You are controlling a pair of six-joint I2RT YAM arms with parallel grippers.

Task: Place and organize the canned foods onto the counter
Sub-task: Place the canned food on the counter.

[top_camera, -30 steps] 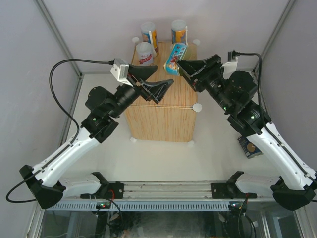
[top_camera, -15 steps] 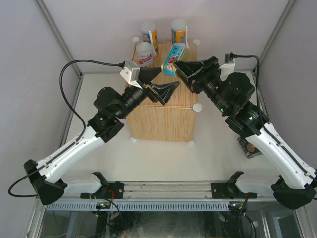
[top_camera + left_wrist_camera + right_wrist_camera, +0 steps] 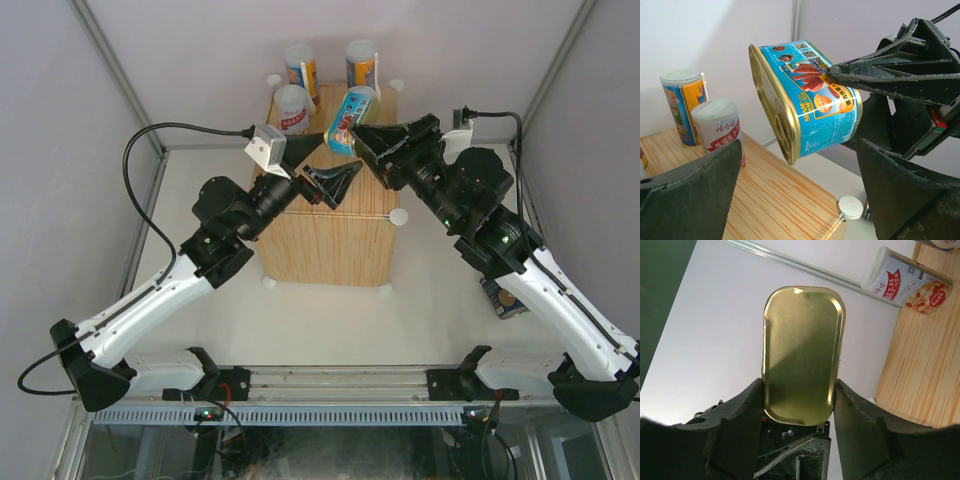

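Gripping the flat gold-blue tin point(image 3: 812, 102) across its long sides looks sound: it is stiff, fairly heavy metal, and its slick printed walls could slip if pinched near a corner. The right gripper point(image 3: 356, 128) holds it tilted on edge above the far right part of the counter point(image 3: 330, 240), arm stretched far and leftward. The left gripper point(image 3: 328, 160) hangs just beside it, jaws spread wide and empty.

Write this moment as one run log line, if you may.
right gripper: shut on gold-blue rectangular metal tin | tin: tilted, in air above light wood-grain counter | left gripper: open, empty
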